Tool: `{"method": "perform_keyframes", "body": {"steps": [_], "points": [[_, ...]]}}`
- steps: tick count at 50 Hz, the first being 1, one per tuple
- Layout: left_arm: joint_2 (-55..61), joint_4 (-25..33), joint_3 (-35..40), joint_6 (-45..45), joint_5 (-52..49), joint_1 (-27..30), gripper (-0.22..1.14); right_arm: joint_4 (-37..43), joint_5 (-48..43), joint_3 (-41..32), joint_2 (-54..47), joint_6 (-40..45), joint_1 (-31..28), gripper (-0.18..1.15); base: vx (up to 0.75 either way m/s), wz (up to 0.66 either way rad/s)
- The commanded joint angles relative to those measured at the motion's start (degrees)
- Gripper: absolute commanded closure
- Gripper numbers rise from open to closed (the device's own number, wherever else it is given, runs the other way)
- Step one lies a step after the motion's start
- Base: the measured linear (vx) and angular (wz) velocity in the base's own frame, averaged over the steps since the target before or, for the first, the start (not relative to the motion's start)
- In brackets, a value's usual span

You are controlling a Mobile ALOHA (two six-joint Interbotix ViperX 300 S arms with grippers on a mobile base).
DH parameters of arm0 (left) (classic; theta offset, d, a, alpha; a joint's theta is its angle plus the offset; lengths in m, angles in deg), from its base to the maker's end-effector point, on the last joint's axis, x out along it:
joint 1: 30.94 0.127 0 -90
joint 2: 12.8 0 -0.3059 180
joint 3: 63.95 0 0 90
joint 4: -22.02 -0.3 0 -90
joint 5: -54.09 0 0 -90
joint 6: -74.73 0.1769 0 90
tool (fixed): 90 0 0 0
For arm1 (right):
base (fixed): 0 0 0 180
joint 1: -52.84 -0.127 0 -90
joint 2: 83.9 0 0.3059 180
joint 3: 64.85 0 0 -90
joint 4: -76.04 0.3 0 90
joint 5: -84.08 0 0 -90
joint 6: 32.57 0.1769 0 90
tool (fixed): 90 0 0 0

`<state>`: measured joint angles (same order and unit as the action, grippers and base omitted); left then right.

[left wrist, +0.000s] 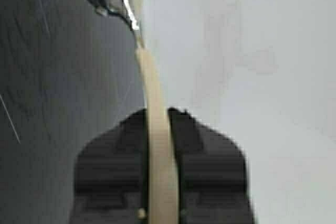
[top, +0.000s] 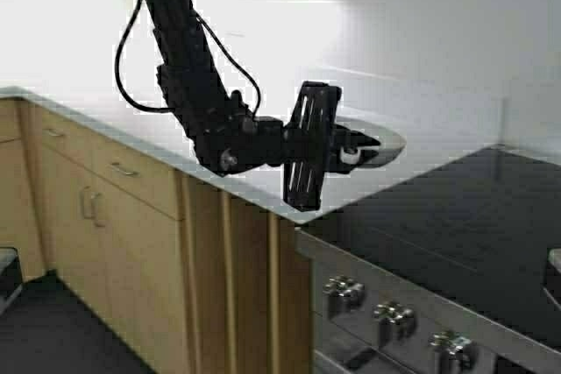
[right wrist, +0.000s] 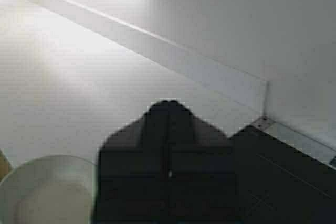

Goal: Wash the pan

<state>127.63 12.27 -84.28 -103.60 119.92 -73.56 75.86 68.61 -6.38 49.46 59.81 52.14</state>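
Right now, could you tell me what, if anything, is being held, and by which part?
The left claw grips the pan by its handle.

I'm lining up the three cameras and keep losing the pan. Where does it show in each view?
High view: the pan sits mid-picture beside the black stovetop, half hidden by the left gripper.
Left wrist view: mainly its handle, clamped between the fingers.
Right wrist view: its round bowl at the picture's edge, next to the right gripper.
Shared landmark: the black stovetop.
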Motion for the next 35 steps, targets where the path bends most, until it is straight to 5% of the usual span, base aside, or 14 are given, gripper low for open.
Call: {"method": "perform_keyframes", "body": {"steps": [1, 35], "points": [[-5.54, 0.35, -1.93, 1.49, 1.76, 0.18, 0.89, -0.09, -0.35, -1.05, -0.62, 0.0, -0.18, 0.9, 0.08, 0.41], [-8.17, 1.85, -8.17, 4.92, 5.63, 1.32, 0.89, -0.26, 0.0, -1.49, -1.49, -0.18, -3.69, 0.9, 0.1, 0.47]]}}
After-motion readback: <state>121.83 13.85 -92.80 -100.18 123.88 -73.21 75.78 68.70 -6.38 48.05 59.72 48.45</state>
